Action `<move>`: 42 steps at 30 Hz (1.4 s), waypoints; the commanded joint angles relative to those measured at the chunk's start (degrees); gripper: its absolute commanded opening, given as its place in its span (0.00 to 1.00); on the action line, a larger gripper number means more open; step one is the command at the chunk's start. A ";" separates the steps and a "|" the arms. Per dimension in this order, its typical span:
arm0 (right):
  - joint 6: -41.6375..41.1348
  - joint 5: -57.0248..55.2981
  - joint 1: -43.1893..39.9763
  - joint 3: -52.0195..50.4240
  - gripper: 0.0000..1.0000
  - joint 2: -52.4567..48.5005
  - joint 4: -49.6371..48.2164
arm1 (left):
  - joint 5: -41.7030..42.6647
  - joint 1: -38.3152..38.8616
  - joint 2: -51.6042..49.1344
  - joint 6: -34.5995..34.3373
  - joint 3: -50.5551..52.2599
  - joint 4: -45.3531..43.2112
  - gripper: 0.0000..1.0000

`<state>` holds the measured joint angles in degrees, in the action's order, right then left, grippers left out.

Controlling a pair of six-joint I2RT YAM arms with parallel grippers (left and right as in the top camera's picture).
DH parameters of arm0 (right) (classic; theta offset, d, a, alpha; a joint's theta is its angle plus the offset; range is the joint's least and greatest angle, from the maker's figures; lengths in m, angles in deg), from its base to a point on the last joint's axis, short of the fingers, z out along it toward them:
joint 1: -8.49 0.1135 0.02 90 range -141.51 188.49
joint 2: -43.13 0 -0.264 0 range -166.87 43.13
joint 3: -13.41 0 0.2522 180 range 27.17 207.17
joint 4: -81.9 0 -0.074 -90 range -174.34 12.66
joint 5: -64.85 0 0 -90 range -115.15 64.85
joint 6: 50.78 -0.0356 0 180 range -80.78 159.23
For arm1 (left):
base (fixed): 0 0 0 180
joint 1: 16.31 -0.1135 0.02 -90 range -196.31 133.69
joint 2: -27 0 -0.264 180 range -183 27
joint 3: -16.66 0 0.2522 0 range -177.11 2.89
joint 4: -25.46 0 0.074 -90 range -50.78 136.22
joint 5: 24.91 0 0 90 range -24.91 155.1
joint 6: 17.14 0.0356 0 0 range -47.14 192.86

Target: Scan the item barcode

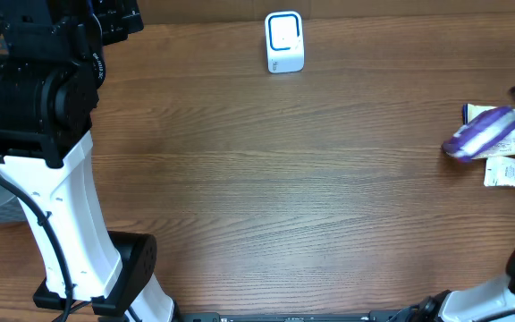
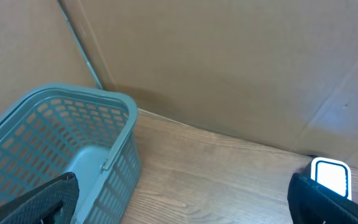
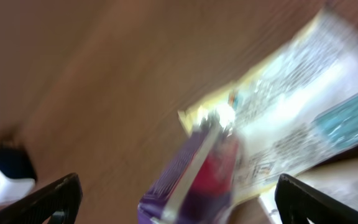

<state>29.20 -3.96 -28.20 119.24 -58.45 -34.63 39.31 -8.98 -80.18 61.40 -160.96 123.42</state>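
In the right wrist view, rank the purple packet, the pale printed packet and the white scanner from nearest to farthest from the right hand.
1. Purple packet, beyond the open fingers of the right hand, low in the middle.
2. Pale printed packet, just behind it, toward the upper right.
3. White scanner, well off at the lower left edge.

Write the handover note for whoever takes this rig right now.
Left gripper: open, holding nothing, looking toward the scanner and the teal basket.
Right gripper: open, with the purple packet beyond its fingers.
Items: the purple packet lies among pale packets at the right edge of the table; the scanner stands at the far edge, mid-table.
Done: no item is at the scanner.
Left: grip a packet, carry it to the scanner, show its barcode.
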 commanded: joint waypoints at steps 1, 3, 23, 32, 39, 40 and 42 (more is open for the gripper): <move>0.81 -6.05 -1.53 8.94 1.00 10.54 -1.33 | -1.25 -0.57 -0.72 0.76 -0.11 -3.52 1.00; 0.50 -6.36 -1.53 13.44 1.00 14.21 -3.54 | -0.09 -0.57 -0.72 0.24 -0.13 -5.11 1.00; 0.87 -5.51 17.00 21.75 1.00 32.57 -8.70 | 2.89 -0.72 7.61 6.12 0.55 -20.20 1.00; 4.48 -10.43 28.39 0.79 1.00 47.34 -11.41 | 6.47 -0.66 35.63 4.17 29.73 -27.06 1.00; 4.26 -4.22 28.37 -15.06 1.00 60.54 -15.43 | 6.56 -0.66 60.08 5.73 63.23 -42.60 1.00; 4.26 -3.02 28.37 -16.90 1.00 62.47 -15.63 | 6.56 -0.66 63.23 6.19 67.30 -45.05 1.00; 4.26 -2.01 28.30 -19.63 1.00 66.05 -15.63 | 6.60 -0.66 69.96 6.34 75.45 -50.36 1.00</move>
<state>33.07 -9.14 -0.11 102.76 4.13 -49.82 44.91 -9.33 -16.03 66.10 -95.84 77.28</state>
